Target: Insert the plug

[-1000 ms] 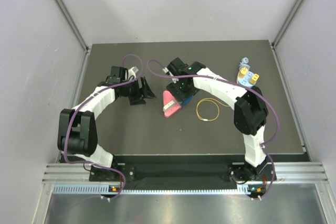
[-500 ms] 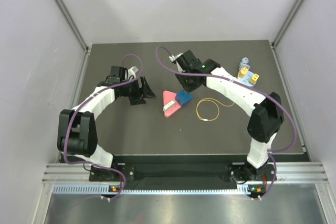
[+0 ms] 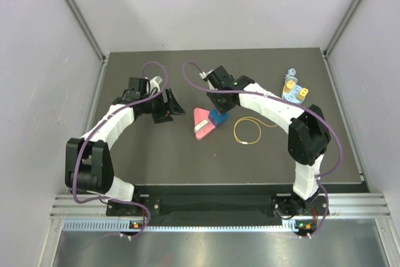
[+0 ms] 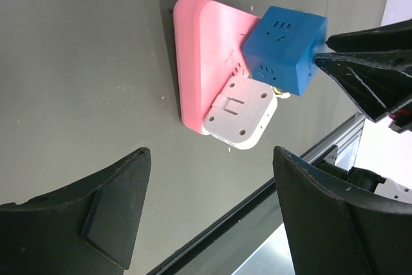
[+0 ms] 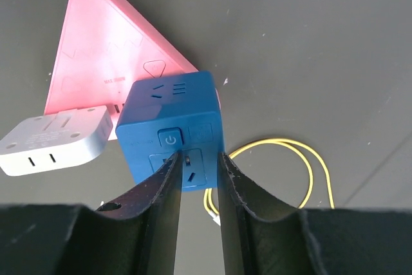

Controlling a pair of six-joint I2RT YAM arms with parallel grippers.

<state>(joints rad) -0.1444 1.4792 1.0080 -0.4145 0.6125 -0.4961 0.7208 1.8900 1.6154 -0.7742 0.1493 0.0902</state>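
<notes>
**Desk** [image 3: 187, 161]: dark grey, walled on three sides.

**Left hand** [image 3: 176, 105]: released, fingers spread wide with nothing between them. It sits left of the pink base and apart from it.

**Right hand** [image 5: 196, 156]: fingers drawn almost together, leaving a slim gap with nothing in it. The tips are at the blue cube (whether pressing or only touching cannot be told).

**Pink triangular base** [image 5: 96, 49]: lies flat near mid-desk.

**Blue cube** [image 5: 183, 111]: sits at one corner of the pink base, with socket slots and a power button on the faces that show.

**White adapter** [image 5: 55, 138]: sits on the pink base, just beside the cube.

**Yellow cable** [image 3: 248, 130]: thin and coiled in a loop on the desk, right of the cube. Its run to the right passes under the right arm.

**Plug** [image 3: 289, 85]: which piece carries the cable cannot be told.
</notes>
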